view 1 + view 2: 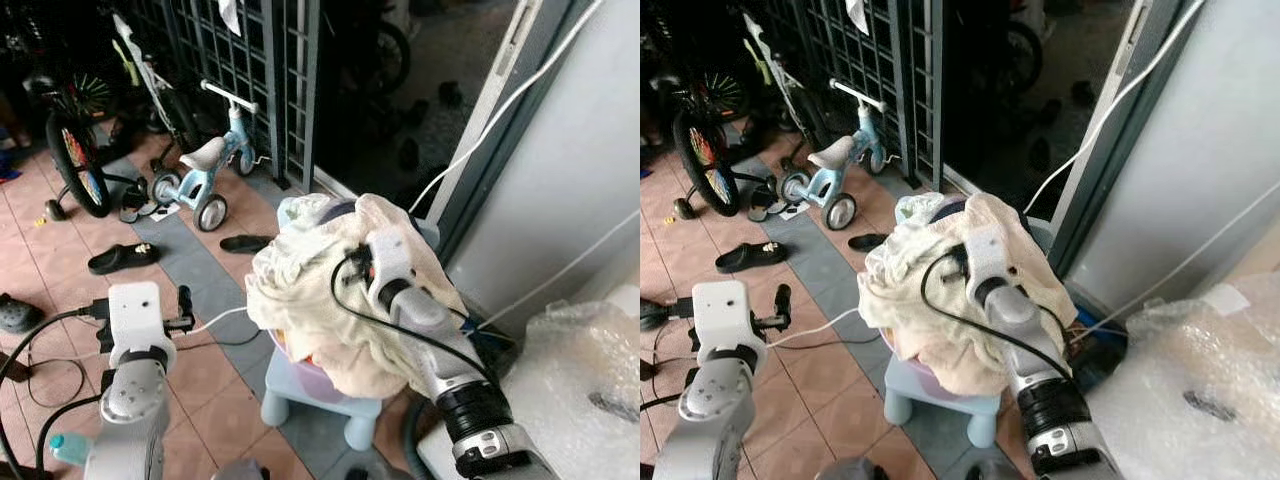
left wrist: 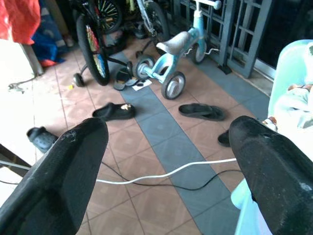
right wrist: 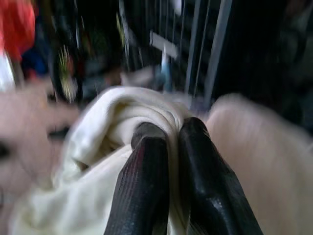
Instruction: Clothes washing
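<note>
A cream-coloured cloth (image 1: 320,300) is seen bunched and draped over the right gripper (image 3: 168,147), whose two black fingers (image 3: 146,181) are pressed together with a fold of the fabric clenched between them. The cloth is held up above a pale basket (image 1: 300,212) of laundry, which rests on a small light-blue stool (image 1: 310,395) on the tiled floor (image 1: 200,370); whether the lower folds of the cloth touch the laundry beneath cannot be made out, since the hanging fabric hides the join. The silver right arm (image 1: 450,370) is seen reaching in from the lower right, with a black cable looped along it. The left gripper (image 2: 166,171) is held out to the left of the stool, well apart from the cloth, with its fingers spread wide and nothing between them. Past those fingers a white cable (image 2: 161,175) is seen trailing across the tiles beside a thinner black one. Further back, a light-blue child's tricycle (image 1: 205,170) is parked before a dark metal grille gate (image 1: 250,70), with a bicycle wheel (image 1: 75,165) to its left and black sandals (image 1: 122,258) scattered near it. A grey wall (image 1: 570,180) with white cords running along it is seen on the right, and crumpled bubble wrap (image 1: 570,390) lies at the lower right.
</note>
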Motion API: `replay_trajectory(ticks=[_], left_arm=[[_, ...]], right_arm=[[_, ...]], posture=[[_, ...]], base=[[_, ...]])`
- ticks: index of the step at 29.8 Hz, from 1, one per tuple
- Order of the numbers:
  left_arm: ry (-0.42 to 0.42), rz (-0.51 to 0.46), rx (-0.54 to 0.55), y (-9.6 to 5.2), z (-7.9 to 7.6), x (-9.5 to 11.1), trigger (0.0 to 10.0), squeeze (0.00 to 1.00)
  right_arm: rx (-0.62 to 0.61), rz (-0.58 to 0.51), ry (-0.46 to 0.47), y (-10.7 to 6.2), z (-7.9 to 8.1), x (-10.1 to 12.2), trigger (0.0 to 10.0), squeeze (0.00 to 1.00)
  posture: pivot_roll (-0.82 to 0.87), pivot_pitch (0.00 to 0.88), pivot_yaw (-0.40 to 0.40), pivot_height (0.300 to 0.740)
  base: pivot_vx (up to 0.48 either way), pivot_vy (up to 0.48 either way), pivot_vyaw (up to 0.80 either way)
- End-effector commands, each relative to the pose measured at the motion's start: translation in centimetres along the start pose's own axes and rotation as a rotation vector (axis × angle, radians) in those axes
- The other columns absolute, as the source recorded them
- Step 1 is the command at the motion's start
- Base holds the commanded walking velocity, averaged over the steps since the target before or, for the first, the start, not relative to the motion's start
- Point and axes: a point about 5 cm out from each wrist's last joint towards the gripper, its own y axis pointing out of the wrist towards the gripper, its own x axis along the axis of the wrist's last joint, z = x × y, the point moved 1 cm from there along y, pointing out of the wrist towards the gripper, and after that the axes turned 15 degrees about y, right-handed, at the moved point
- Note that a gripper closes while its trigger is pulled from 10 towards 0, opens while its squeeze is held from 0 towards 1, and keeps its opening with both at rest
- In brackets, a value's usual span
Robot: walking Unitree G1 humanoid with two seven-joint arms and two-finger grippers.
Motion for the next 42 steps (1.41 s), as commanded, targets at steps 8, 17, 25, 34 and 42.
replay_trajectory(ticks=[8, 17, 25, 34, 42], left_arm=[[0.009, -0.11, -0.014, 1.9, -1.3, 2.4, 10.0, 0.0], [-0.026, -0.134, -0.024, 2.7, -2.7, 3.2, 10.0, 0.0], [-0.036, -0.133, -0.025, 2.9, -2.8, 2.9, 10.0, 0.0], [-0.034, -0.135, -0.025, 2.9, -2.9, 2.9, 10.0, 0.0], [-0.035, -0.137, -0.032, 3.0, -3.1, 2.9, 10.0, 0.0]], right_arm=[[-0.006, -0.27, 0.025, -2.8, 0.2, 6.7, 0.0, 0.0], [-0.019, -0.266, -0.004, -2.7, 0.5, 7.0, 10.0, 0.0], [-0.033, -0.251, -0.027, -2.7, 0.2, 6.9, 10.0, 0.0], [-0.03, -0.243, -0.043, -2.5, 0.3, 6.8, 10.0, 0.0], [-0.022, -0.242, -0.062, -2.5, 0.4, 6.7, 10.0, 0.0]], posture=[[0.0, 0.0, -0.036, 0.74], [-0.04, 0.0, -0.011, 0.74], [-0.04, 0.0, -0.017, 0.74], [-0.04, 0.0, -0.018, 0.74], [-0.05, 0.0, -0.018, 0.74]], base=[[0.0, 0.0, 0.0], [0.0, 0.0, -0.15], [-0.03, 0.0, -0.72], [0.0, 0.0, -0.46], [-0.25, 0.0, 0.0]])
